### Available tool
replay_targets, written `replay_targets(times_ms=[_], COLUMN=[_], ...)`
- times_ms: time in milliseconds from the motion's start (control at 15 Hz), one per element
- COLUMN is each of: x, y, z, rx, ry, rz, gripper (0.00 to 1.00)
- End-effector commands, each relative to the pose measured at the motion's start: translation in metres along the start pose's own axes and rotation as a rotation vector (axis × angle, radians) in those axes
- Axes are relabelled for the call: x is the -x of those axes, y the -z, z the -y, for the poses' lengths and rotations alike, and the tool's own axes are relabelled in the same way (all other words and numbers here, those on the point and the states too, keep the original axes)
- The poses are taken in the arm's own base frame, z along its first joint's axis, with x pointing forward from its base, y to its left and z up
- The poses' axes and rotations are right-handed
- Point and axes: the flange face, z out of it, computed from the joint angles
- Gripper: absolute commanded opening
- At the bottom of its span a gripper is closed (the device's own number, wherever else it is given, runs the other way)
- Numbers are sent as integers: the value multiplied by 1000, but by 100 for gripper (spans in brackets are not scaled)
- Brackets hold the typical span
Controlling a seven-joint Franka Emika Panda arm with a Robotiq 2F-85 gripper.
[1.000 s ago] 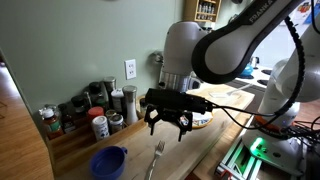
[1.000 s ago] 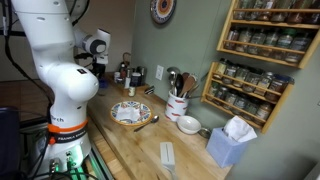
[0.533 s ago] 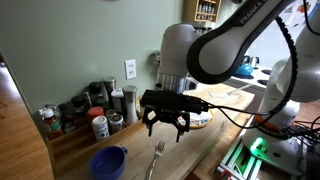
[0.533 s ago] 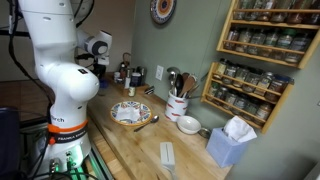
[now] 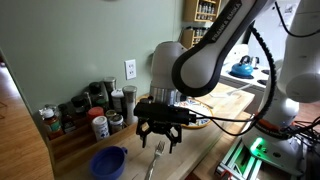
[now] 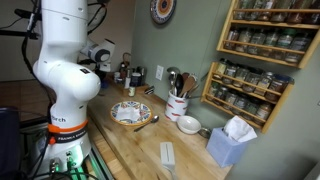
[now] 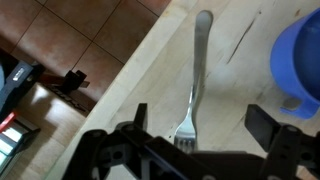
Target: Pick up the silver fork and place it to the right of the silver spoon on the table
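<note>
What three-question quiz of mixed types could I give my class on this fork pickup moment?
1. True or false: the gripper is shut on the fork.
2. In the wrist view, what sits beside the fork? A) blue bowl B) red mug C) sponge
3. Fill in: in the wrist view, the fork's ____ end is nearest the gripper.

Key: 1 false, as the gripper is open and the fork lies free on the table. 2 A. 3 tined.

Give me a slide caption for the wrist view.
Open gripper poised over a silver fork on the wooden counter, blue bowl at the frame's right edge.
</note>
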Motion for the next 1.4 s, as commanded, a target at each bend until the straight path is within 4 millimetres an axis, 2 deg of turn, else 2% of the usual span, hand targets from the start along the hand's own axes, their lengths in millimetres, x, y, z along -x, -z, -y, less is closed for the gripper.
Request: replay_targets(times_ms=[0, 400, 467, 600, 733, 1200, 1333], x=[-5, -20, -21, -25, -30, -53, -58], y=[-28, -50, -52, -53, -52, -49, -50], z=[14, 24, 25, 25, 25, 23, 24], rx=[-14, -1, 0, 6, 0, -5, -1], ry=[19, 11, 8, -1, -12, -49, -47], rz=[41, 94, 106, 120, 130, 150, 148], gripper=[100, 99, 78, 70, 52, 0, 4])
